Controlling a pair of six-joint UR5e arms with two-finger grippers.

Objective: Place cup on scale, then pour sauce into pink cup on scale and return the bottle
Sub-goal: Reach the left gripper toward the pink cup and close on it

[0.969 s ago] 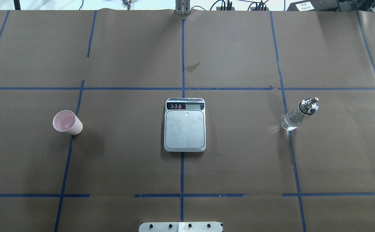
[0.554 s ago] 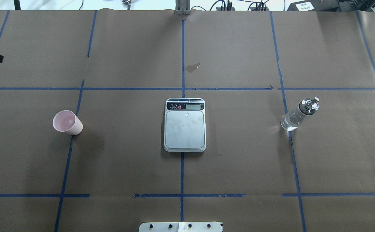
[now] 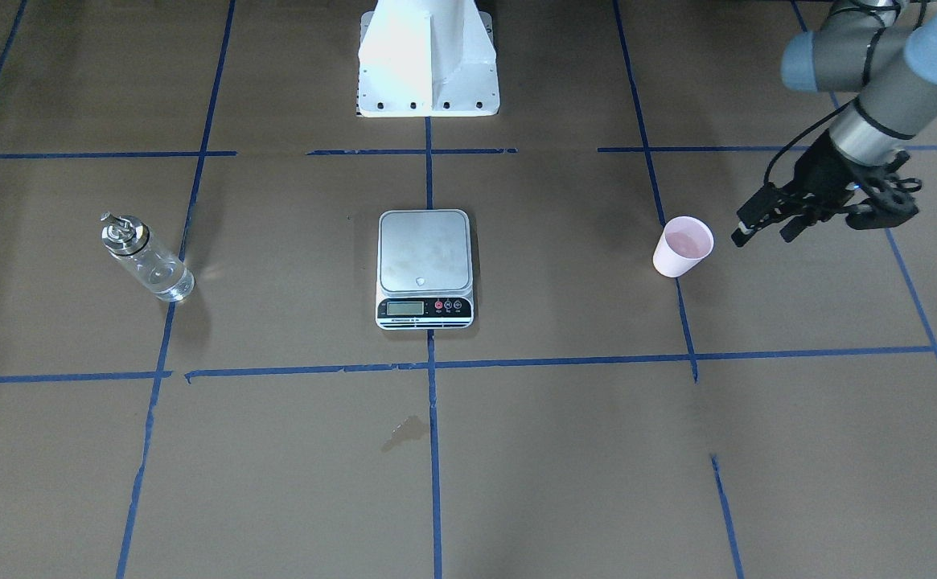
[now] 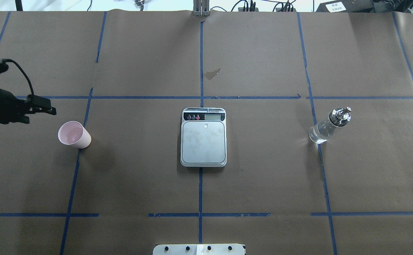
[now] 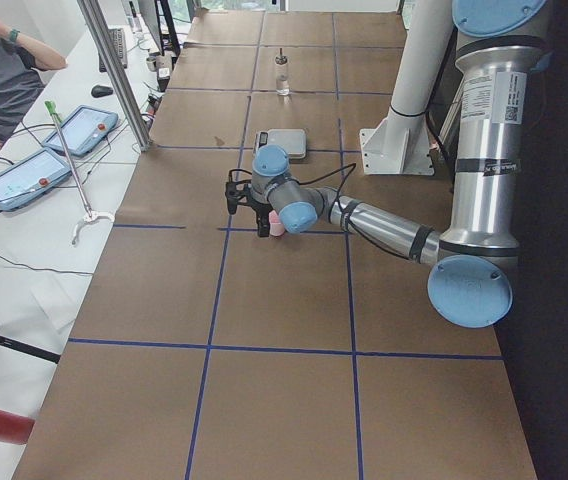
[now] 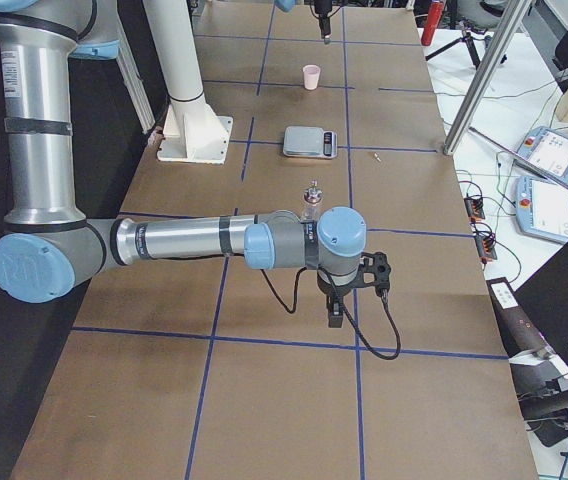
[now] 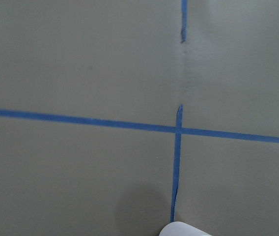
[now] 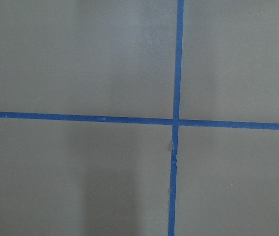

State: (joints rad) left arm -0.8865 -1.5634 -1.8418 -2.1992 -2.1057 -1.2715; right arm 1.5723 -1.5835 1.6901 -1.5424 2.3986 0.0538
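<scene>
Front view: left pincer (image 3: 762, 233) spread open, empty, just beyond cup (image 3: 684, 247) from scale (image 3: 425, 251). Overhead: cup and bottle (image 4: 328, 128) upright on worktop (image 4: 263, 177), well apart on opp. sides of scale; bottle's long axis vertical, spout up. Right-side view alone shows right pincer (image 6: 334, 315); it's open.

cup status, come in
Left end effector open beside cup, no contact. Right end effector: open. Cup upright, off scale. Nothing between them.
</scene>
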